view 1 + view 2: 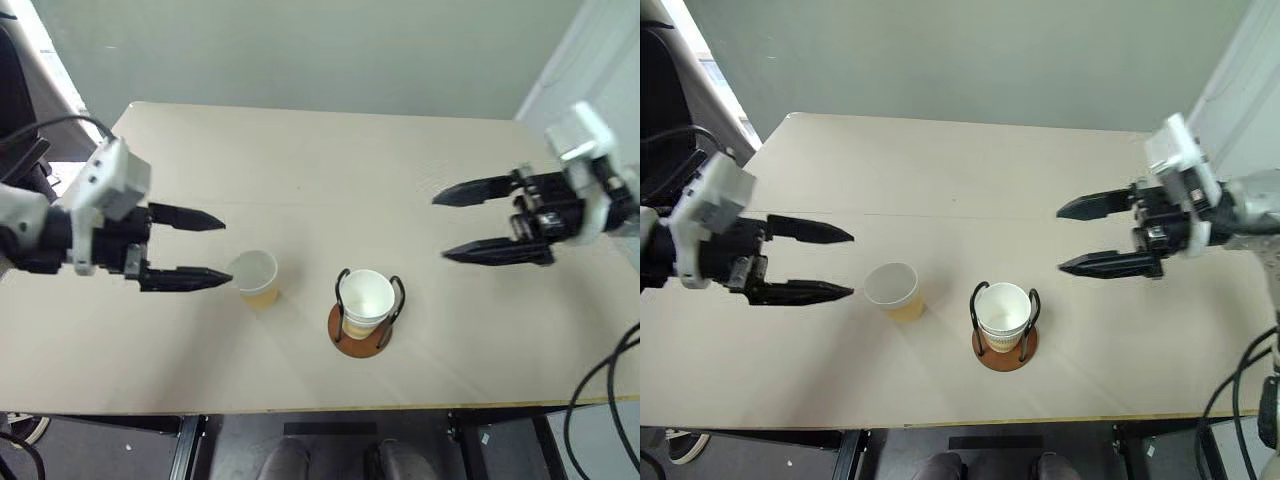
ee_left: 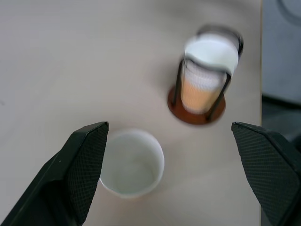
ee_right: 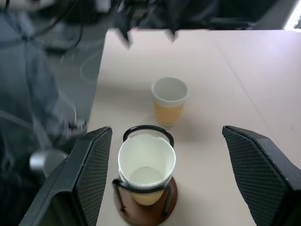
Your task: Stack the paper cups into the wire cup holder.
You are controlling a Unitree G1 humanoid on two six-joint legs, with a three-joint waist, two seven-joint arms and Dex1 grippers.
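With both the left claw [image 1: 212, 250] and right claw [image 1: 443, 227] wide and empty, one loose paper cup [image 1: 257, 279] stood beside the filled wire cup holder [image 1: 364, 311], where a glancing fingertip could easily topple it.

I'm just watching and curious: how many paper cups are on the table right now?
2 clearly: one cup stands loose on the table, and one sits in the wire holder. Stacked rims there hint at another nested inside; I can't be sure.

Loose cup [image 1: 257, 279] beside holder [image 1: 365, 318]; tabletop [image 1: 320, 170] elsewhere bare
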